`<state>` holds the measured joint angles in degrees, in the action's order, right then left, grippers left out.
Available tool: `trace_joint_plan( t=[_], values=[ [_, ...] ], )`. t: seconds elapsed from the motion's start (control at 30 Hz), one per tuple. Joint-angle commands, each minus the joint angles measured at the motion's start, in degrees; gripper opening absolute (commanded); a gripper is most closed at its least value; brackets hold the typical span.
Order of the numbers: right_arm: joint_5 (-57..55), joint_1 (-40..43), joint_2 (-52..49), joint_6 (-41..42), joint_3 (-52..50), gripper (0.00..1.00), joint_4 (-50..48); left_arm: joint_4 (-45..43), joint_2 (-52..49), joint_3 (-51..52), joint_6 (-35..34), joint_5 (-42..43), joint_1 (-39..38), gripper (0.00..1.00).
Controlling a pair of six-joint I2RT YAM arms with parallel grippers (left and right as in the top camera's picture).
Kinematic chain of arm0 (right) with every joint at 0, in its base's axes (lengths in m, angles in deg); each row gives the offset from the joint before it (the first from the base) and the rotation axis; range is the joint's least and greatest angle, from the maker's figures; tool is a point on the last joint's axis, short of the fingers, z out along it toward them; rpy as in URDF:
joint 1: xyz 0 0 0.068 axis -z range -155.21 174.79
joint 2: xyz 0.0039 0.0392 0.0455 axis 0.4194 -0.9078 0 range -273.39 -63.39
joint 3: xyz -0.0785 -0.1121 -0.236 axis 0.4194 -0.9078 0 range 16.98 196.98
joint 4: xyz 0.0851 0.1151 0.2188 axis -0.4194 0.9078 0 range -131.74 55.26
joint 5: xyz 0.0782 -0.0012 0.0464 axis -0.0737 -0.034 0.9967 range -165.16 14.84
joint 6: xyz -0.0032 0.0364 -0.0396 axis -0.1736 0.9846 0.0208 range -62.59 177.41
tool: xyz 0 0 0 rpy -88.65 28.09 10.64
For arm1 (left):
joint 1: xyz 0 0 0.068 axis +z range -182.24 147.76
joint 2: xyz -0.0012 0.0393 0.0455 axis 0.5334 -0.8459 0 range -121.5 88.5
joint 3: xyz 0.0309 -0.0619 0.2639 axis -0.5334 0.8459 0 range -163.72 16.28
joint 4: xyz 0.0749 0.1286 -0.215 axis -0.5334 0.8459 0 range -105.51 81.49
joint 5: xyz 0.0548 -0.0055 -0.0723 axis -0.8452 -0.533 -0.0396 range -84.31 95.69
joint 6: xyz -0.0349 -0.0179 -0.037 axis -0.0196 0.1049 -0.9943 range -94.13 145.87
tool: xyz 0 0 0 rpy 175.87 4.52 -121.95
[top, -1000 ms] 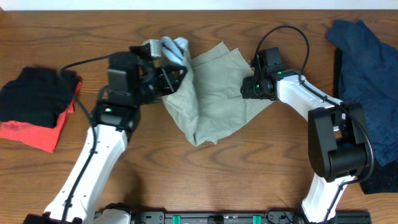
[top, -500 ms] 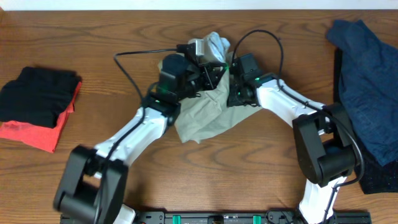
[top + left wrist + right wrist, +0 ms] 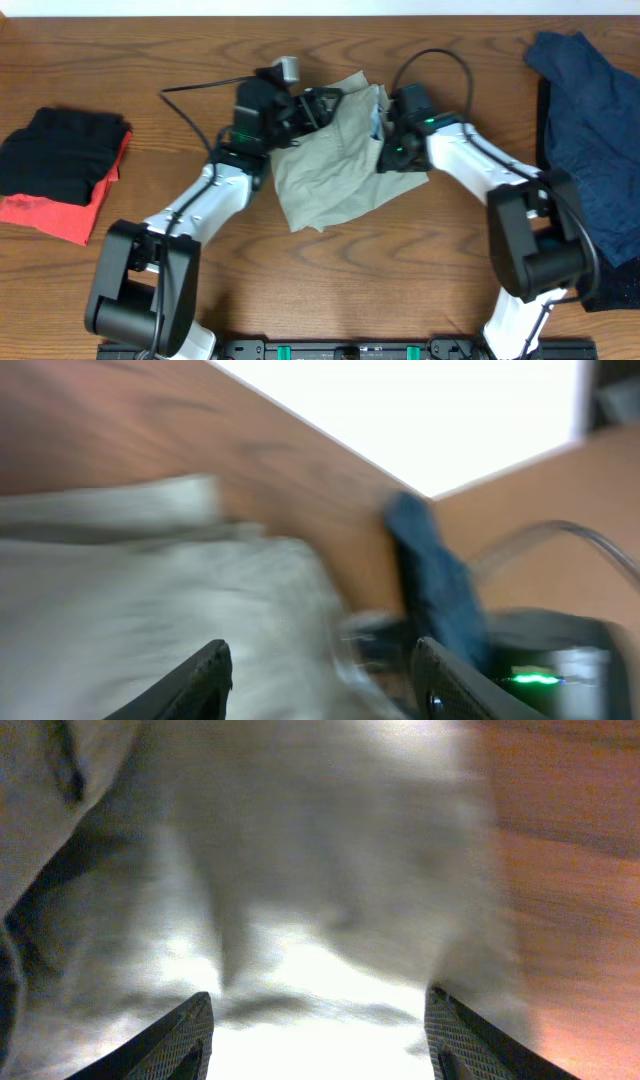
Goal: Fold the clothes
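Observation:
The pale khaki shorts (image 3: 330,170) lie folded over on themselves at the middle of the table, a strip of light blue lining (image 3: 378,118) showing at their right edge. My left gripper (image 3: 318,105) hovers at the cloth's top left edge. In the blurred left wrist view its gripper (image 3: 322,672) is open above the shorts (image 3: 150,580), with nothing pinched. My right gripper (image 3: 383,150) sits at the shorts' right edge. In the right wrist view that gripper (image 3: 318,1020) is open over bright khaki cloth (image 3: 300,870).
A folded black garment on a red one (image 3: 55,175) lies at the far left. A dark blue denim garment (image 3: 590,130) covers the far right. Bare wood (image 3: 565,870) shows right of the shorts. The two arms are close together above the cloth.
My left gripper swung right carrying the waistband end across the shorts, then opened and let it go. The right gripper opened wider and shifted slightly toward the table's near edge.

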<state>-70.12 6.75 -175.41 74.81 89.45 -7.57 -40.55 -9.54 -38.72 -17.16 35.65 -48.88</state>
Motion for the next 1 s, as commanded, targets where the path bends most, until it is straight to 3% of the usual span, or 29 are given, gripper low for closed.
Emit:
trace_joint_plan(
  t=[0.0,0.3,0.63,0.8,0.97],
  values=[
    [-1.3,3.0,7.1,1.0,-0.4,0.66,0.7,3.5,0.0,-0.4,6.3,-6.4,3.0,0.59],
    [10.0,-1.1,16.4,0.5,-0.4,0.66,3.0,5.7,-3.6,-0.4,14.1,-16.9,4.5,0.59],
    [10.9,-10.1,10.6,0.5,-2.1,0.67,7.9,7.0,-12.5,-0.4,15.0,-18.0,4.5,0.59],
    [8.6,-11.1,4.1,0.5,-3.0,0.68,9.5,16.0,-14.0,-0.4,15.0,-18.0,4.4,0.58],
    [0.7,-9.5,-1.2,1.0,-3.0,0.66,9.7,31.1,-13.7,-0.4,14.9,-13.8,4.4,0.36]
  ],
)
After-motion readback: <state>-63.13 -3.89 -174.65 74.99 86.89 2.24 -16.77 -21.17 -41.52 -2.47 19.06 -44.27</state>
